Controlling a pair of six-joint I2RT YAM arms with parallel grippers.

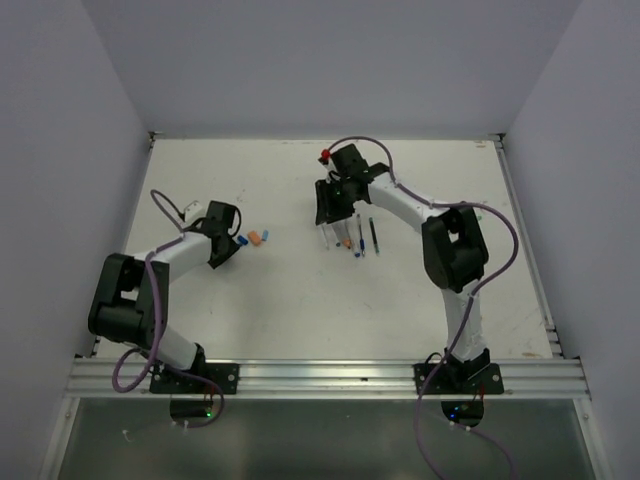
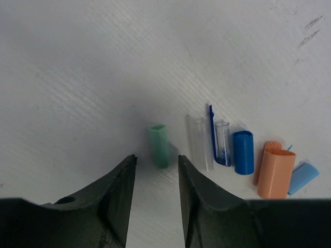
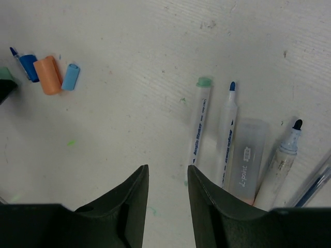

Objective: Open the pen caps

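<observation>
Six pen caps [image 2: 243,152] lie off, clustered on the worktop [image 2: 77,77]. Green cap [image 2: 159,146] just ahead of left pincer [image 2: 155,173], which is part open and empty. Right pincer [image 3: 168,173] likewise, above the pens [image 3: 227,134]; two tips bare. Translucent-capped pen [image 3: 248,155] probably remains.

The white table [image 2: 93,62] carries a mint-green cap [image 2: 159,146], a dark blue cap [image 2: 243,152], an orange cap [image 2: 275,173] and a pale blue cap [image 2: 303,177], plus a whitish green-ended pen [image 3: 200,121], a blue-tipped pen [image 3: 228,137] and a black-tipped pen [image 3: 284,157].
</observation>
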